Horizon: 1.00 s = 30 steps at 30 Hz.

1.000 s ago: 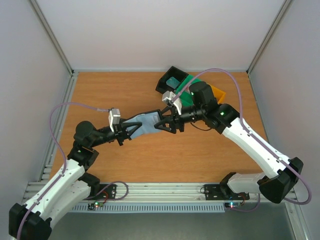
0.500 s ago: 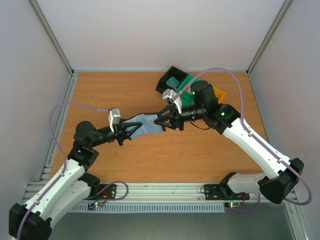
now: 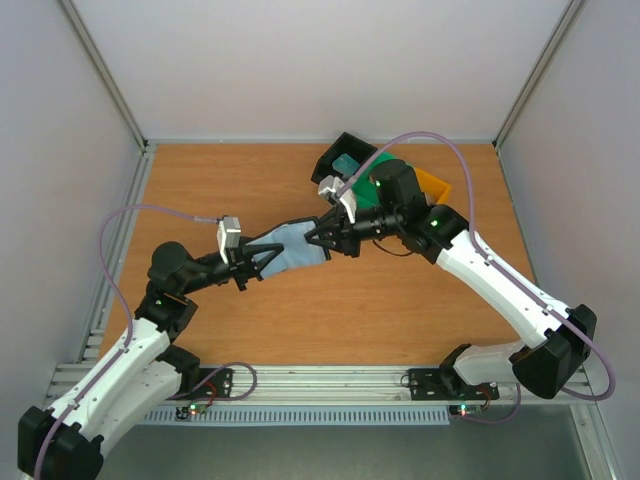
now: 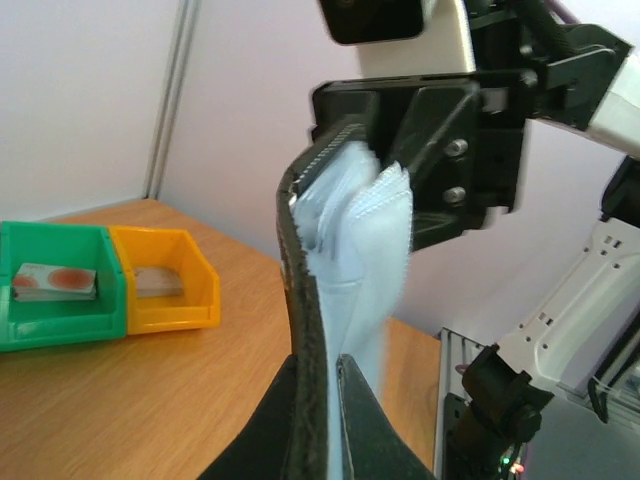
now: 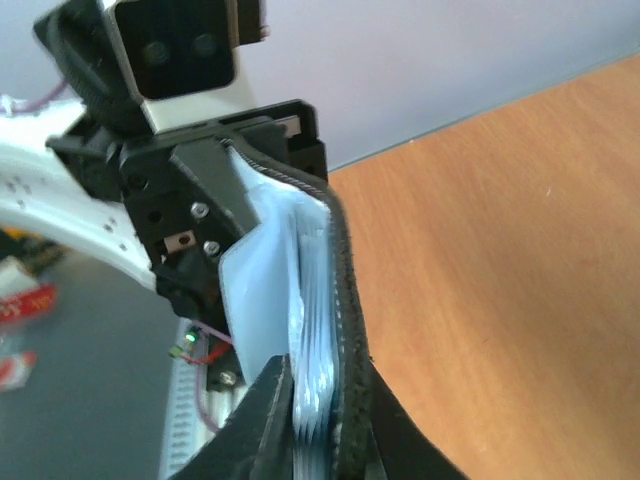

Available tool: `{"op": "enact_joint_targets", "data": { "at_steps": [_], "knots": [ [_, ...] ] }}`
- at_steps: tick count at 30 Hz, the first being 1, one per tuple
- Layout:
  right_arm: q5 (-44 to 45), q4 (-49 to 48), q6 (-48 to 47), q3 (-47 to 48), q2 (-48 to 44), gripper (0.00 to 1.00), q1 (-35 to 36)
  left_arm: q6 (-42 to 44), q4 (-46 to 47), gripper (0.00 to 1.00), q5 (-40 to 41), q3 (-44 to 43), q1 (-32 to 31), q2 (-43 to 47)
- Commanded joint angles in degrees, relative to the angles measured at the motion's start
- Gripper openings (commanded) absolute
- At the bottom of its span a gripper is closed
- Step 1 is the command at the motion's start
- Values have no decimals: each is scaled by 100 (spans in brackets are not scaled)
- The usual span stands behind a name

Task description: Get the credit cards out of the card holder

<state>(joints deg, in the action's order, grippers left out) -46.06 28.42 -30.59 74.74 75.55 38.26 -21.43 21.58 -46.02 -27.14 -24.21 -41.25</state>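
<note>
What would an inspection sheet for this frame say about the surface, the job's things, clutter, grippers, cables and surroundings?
Surface: wooden table, bare in the middle.
Job's things: card holder is held off the table between both arms, pale blue pockets showing; whether any card is left inside cannot be told. The teal card is in the black tray, the red-marked card in the green tray and the pale card in the orange tray.
Clutter: nothing seen.
Grippers: left gripper and right gripper each clamp an opposite end of the card holder.
Cables: one purple cable runs along each arm; neither touches the holder.
Surroundings: pale walls, metal frame posts.
</note>
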Motion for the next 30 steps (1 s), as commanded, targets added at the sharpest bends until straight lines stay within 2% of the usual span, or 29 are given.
{"op": "enact_joint_targets", "data": {
  "at_steps": [1, 3, 4, 6, 7, 10, 12, 14, 15, 18, 26, 30],
  "knots": [
    [308, 10, 116, 103, 47, 3, 68, 17, 375, 0, -28, 6, -23, 84],
    [568, 44, 209, 131, 33, 1, 85, 1, 299, 1, 116, 9, -23, 80],
    [814, 85, 275, 141, 12, 1, 91, -13, 219, 11, 247, 7, -23, 90],
    [1595, 228, 385, 173, -36, 1, 88, -12, 73, 47, 541, 32, -23, 105],
    [2130, 342, 442, 208, -52, 1, 90, 16, 15, 60, 655, 45, -23, 107],
    [4092, 1078, 708, 506, 65, 1, 85, 179, -114, 90, 983, 69, -23, 144],
    [5439, 1720, 870, 825, 251, 1, 85, 306, -193, 94, 1160, 70, -23, 148],
    [6005, 2125, 881, 1049, 391, 1, 87, 391, -262, 95, 1255, 76, -23, 131],
    [5979, 2192, 867, 1101, 408, 1, 92, 429, -290, 95, 1267, 73, -23, 126],
    [4908, 1899, 789, 990, 288, 1, 90, 434, -357, 95, 1295, 76, -23, 103],
    [1261, 533, 516, 418, -180, 1, 87, 411, -572, 99, 1207, 77, -24, 98],
    [-301, 276, 334, 336, -287, 1, 87, 388, -575, 99, 1135, 114, -23, 137]
  ]
}}
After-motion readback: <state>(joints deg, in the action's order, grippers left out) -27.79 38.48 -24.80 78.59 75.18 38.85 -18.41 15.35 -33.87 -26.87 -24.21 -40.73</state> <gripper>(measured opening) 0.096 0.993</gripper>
